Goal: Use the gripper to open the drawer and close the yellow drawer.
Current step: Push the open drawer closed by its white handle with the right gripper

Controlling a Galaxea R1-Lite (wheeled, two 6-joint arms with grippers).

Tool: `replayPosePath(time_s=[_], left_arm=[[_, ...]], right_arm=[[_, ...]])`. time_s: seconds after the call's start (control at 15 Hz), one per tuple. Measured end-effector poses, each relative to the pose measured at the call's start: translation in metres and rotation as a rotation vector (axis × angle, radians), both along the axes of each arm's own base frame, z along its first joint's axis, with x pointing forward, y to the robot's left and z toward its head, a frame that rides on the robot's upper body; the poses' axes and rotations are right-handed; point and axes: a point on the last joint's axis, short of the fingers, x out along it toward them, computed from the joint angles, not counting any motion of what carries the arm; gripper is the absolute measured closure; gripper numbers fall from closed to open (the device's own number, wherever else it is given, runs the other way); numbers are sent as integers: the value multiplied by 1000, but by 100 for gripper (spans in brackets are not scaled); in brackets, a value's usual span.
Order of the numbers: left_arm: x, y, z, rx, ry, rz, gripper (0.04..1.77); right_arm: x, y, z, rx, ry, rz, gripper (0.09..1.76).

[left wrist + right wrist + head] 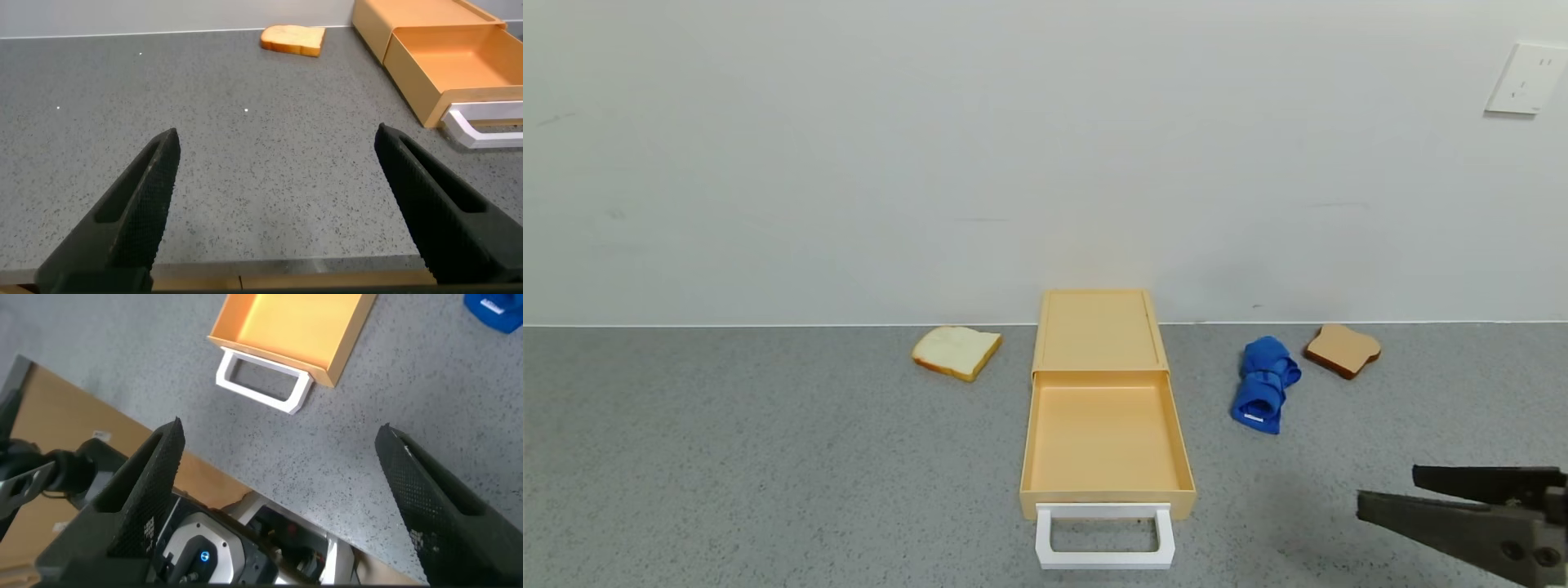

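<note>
The pale yellow drawer box (1098,331) stands mid-table against the wall. Its drawer (1103,433) is pulled out towards me and is empty, and its white loop handle (1104,535) lies at the front. My right gripper (1387,490) is open and empty at the lower right, well to the right of the handle and touching nothing. In the right wrist view (279,433) it hangs above the table's front edge, with the drawer (294,327) and handle (263,380) beyond. My left gripper (277,135) is open and empty over the front edge, to the left of the drawer (458,65).
A pale bread slice (956,351) lies left of the box. A rolled blue cloth (1264,384) and a brown toast slice (1342,349) lie to its right. A wall socket (1525,78) is at the upper right. The robot base (204,555) shows below the table edge.
</note>
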Motion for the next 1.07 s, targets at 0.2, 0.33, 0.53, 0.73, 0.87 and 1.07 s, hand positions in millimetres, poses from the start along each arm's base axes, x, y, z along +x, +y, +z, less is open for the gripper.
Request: replayPosePath(time_s=[0.2,0.33,0.53,0.73,0.87,1.07], left_arm=[[0,0,0,0,0,0,9],[0,0,0,0,0,0,9],[0,0,0,0,0,0,9],[0,0,0,0,0,0,9],[0,0,0,0,0,0,9],[0,0,0,0,0,0,9]], right_arm=[[-12,-12,1,20,-36,-18,14],[-15,-14,0,23,-41,-21,14],[-17,-15,0,29,-45,-18,14],[-17,-16,0,30,-44,-19,14],[-18,-16,0,30,-44,-19,14],[-18,-16,0,31,-44,-19,14]])
